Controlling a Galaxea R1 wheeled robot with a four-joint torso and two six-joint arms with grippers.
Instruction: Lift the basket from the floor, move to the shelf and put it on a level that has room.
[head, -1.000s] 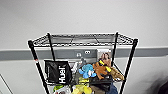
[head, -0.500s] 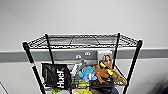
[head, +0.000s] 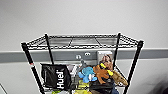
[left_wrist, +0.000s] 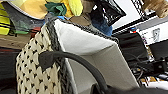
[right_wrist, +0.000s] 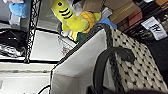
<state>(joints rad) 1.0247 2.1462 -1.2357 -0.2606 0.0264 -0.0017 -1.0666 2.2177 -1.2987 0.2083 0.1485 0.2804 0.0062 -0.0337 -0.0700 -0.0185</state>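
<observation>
Now, basket (left_wrist: 82, 50): loop handle (left_wrist: 75, 62) runs right to left wrist cam; other handle (right_wrist: 105, 62) to right wrist cam.
Pincers: fingers' state can't tell.
Shelf (head: 82, 42): top level (head: 82, 41) bare, toys (head: 100, 72) below.

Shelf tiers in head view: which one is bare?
The top level of the shelf: bare wire grid between four post stubs. The tier below is crowded with a black Huel bag, a blue plush and a brown plush.

Plain pale grey wall (head: 82, 17) behind, darker grey horizontal band (head: 155, 53) across it, two white sockets (head: 83, 55) mid-band. Even, flat lighting.
</observation>
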